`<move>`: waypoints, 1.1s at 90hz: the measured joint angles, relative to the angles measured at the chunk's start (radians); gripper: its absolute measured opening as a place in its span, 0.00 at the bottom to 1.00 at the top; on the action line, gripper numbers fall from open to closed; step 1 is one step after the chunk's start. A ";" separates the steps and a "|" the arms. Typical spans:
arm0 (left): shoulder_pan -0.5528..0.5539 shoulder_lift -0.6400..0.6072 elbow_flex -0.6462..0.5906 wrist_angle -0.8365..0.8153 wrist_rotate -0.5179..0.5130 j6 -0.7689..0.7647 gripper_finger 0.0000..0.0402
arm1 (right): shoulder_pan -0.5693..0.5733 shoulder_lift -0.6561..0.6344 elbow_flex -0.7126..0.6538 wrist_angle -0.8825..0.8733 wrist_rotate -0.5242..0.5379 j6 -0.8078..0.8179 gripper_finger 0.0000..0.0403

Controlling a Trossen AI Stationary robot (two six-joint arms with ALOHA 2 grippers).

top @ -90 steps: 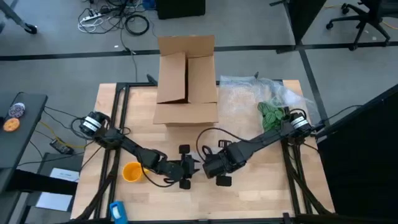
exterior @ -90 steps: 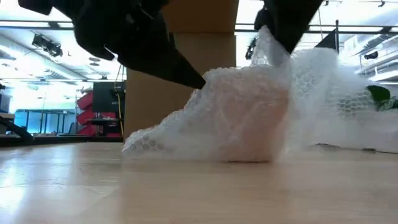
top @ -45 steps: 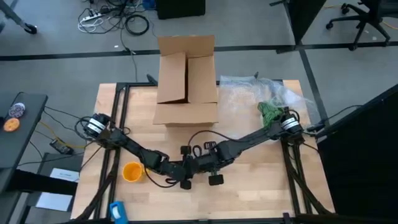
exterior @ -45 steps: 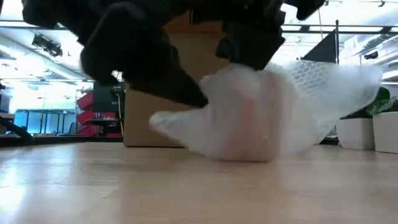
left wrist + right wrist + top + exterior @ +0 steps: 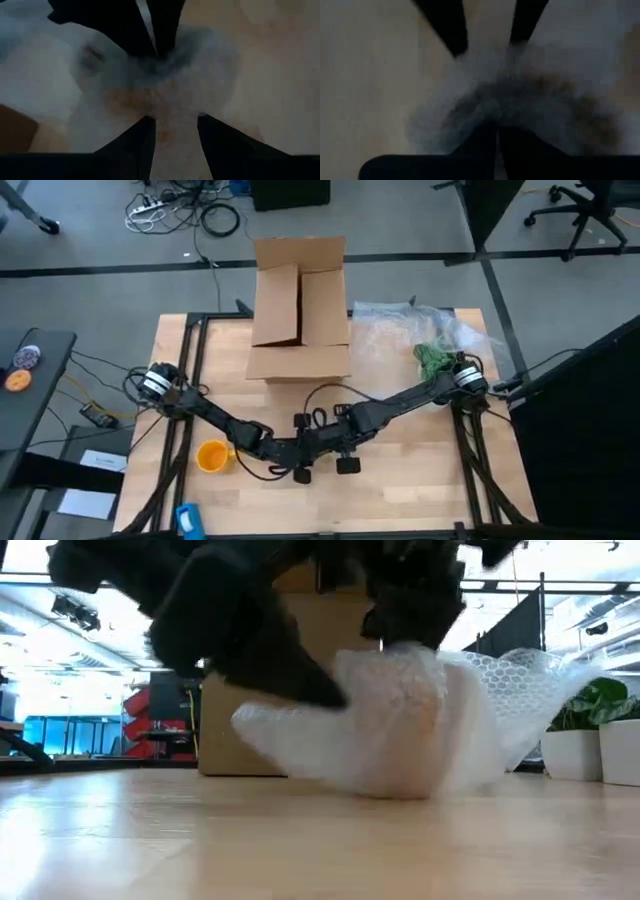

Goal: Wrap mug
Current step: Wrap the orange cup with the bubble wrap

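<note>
Right at the right gripper point(image 5: 497, 132), my own fingers point(image 5: 487, 145) are pressed together on a fold of bubble wrap point(image 5: 500, 700), I think so that the sheet stays drawn tight over the top of the bundle. Facing it, the left gripper point(image 5: 175, 120) has its fingers parted astride the other side of the bundle, with wrap between the tips. I cannot tell whether they squeeze it, but I judge they are there to steady the bundle against the pull. The mug point(image 5: 410, 730) I take to be the warm orange shape seen through the wrap, standing on the table point(image 5: 420, 480) near its front middle, directly under both grippers. A loose tail of wrap fans out to one side in the low view, so I reckon the covering is only partly done. In the high view a yellow-orange round thing point(image 5: 211, 455) sits uncovered beside the left arm, and I cannot say what it is. Farther back the cardboard box point(image 5: 300, 310) stands with its flaps open, probably waiting for the wrapped piece. More clear wrap point(image 5: 400, 330) and a green plant point(image 5: 432, 362) lie toward the right rear corner. I can read no brand, label or lettering on the box, the wrap or the arms.
</note>
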 joint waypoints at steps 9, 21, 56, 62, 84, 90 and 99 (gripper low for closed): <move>0.000 0.000 0.000 0.001 0.009 0.003 0.33 | 0.001 -0.055 0.004 -0.020 0.022 0.028 0.00; -0.002 0.000 0.000 0.005 0.039 0.026 0.33 | 0.007 -0.085 0.003 -0.029 0.066 0.034 0.00; -0.009 0.002 -0.006 -0.061 0.051 0.030 0.33 | -0.020 0.114 0.007 0.043 -0.033 -0.079 0.00; -0.019 -0.021 -0.002 -0.140 0.058 0.031 0.33 | -0.028 0.152 0.011 0.050 -0.065 -0.102 0.00; -0.101 -0.196 0.015 -0.373 0.013 -0.036 0.33 | -0.038 0.171 0.008 0.044 -0.060 -0.093 0.00; -0.138 -0.239 0.015 -0.421 0.006 -0.067 0.33 | -0.039 0.163 0.007 0.042 -0.056 -0.087 0.00; -0.208 -0.297 0.012 -0.488 -0.027 -0.103 0.33 | -0.039 0.158 0.006 0.042 -0.072 -0.085 0.00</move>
